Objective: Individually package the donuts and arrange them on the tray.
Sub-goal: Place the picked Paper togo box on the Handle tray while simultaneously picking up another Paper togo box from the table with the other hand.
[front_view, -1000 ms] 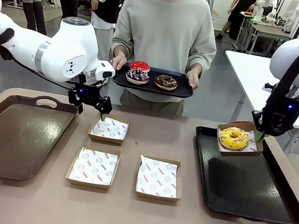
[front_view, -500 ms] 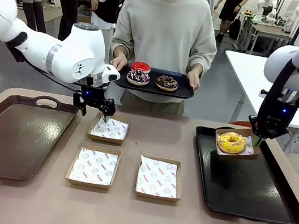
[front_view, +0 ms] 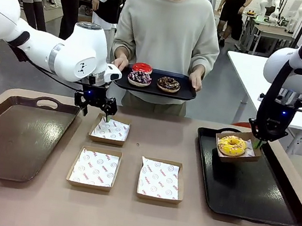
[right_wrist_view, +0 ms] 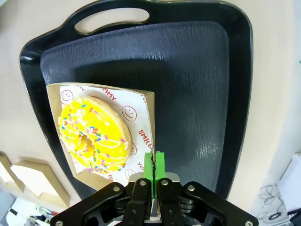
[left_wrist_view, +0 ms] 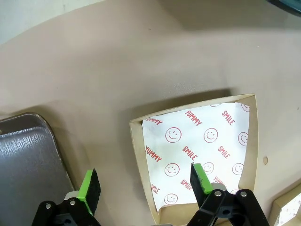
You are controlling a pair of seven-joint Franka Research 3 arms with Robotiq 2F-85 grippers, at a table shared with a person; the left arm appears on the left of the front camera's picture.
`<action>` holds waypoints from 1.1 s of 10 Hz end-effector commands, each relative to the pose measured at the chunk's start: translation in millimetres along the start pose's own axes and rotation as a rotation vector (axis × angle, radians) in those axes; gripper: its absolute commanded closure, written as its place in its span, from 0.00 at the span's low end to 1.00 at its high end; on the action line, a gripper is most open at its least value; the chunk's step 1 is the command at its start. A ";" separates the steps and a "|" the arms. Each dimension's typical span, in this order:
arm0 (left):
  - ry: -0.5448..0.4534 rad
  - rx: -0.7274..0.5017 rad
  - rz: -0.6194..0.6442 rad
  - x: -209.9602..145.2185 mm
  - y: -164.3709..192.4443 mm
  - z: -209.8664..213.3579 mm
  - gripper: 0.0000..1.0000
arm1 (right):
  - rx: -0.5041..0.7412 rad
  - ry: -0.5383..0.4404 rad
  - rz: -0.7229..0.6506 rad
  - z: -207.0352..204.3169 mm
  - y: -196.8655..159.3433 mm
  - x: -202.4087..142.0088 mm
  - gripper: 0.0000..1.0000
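The right tool (right_wrist_view: 154,165) is clamped on one thin wall of the box (right_wrist_view: 149,108) carrying the yellow donut (right_wrist_view: 110,141), low over the black tray's (right_wrist_view: 197,94) corner. So one-sided a pinch could let the box tip and spill it. Bare tray lies open ahead of the tool. The left tool (left_wrist_view: 145,182), jaws apart, straddles an empty box's (left_wrist_view: 136,141) wall; closing askew would crumple it. Other donuts (front_view: 168,83) wait farther off.

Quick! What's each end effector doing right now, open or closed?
Left end effector: open, empty, above a paper-lined box.
Right end effector: closed on the rim of the box holding the yellow donut.
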State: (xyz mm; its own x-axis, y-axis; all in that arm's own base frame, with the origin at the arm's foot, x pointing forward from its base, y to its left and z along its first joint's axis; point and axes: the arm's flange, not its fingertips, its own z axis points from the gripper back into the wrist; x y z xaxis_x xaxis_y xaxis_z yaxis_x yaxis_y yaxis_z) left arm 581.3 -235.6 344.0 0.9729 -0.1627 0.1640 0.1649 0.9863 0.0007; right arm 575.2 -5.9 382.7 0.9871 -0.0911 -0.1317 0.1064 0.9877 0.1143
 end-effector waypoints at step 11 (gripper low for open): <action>0.062 -0.007 0.053 1.7 -1.2 -15.3 0.00 | 0.020 -0.011 0.061 -13.4 -2.7 49.6 0.99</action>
State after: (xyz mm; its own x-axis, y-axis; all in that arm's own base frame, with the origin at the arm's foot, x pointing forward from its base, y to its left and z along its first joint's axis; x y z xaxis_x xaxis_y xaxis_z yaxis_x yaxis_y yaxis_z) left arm 580.3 -235.4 327.5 0.9847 -0.1323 0.1136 0.1340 0.9910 -0.0070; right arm 613.1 -8.3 363.7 0.9919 -0.0389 -0.1213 0.0547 0.9900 0.1297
